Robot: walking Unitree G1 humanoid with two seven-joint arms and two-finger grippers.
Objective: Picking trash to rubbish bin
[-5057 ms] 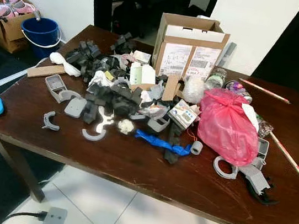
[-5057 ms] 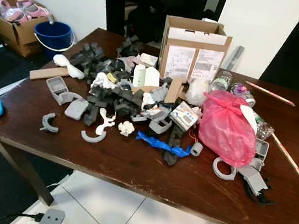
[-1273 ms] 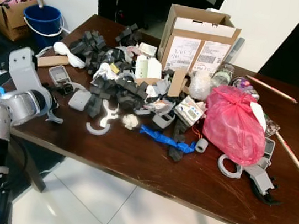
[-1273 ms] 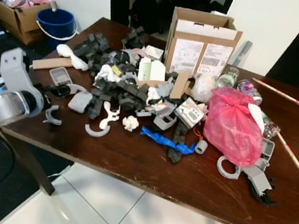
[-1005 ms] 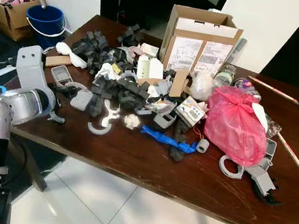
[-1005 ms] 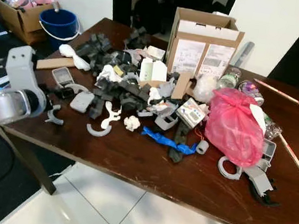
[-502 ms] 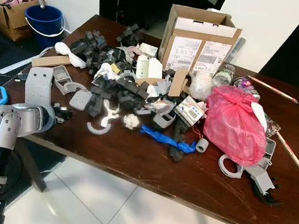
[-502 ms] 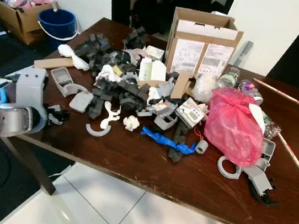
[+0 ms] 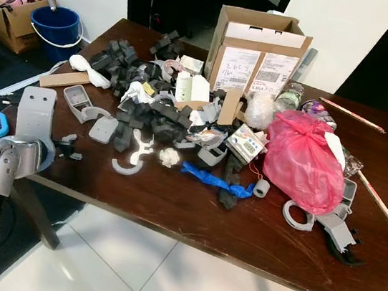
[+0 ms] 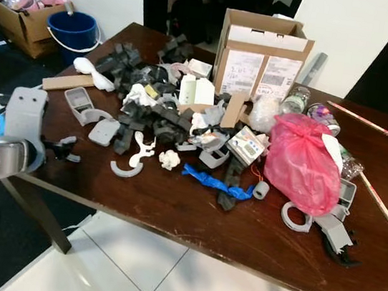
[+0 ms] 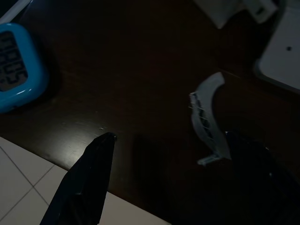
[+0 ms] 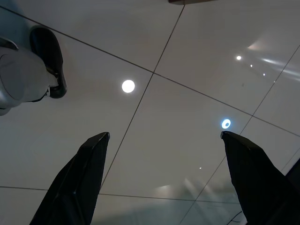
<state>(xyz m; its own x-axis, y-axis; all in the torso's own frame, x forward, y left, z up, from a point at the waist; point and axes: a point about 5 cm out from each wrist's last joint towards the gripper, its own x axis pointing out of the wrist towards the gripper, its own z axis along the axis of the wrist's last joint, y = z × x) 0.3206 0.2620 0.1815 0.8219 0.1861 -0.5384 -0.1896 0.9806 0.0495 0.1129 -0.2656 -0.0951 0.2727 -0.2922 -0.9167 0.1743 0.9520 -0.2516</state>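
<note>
The brown table [image 9: 191,217] carries a wide heap of grey and black scraps [image 9: 148,110], with a cardboard box [image 9: 259,50] at the back and a pink bag [image 9: 304,161] toward the right. Down at the near left corner sits the left claw [image 11: 164,154], fingers spread wide with nothing between them, one finger [image 11: 84,183] past the table edge. A curved grey clip [image 11: 208,126] lies on the wood just inside the other finger. Across bare wood from it, a blue timer [image 11: 16,68]. The right claw [image 12: 161,173] hangs over pale floor tiles [image 12: 164,70], also spread and empty.
</note>
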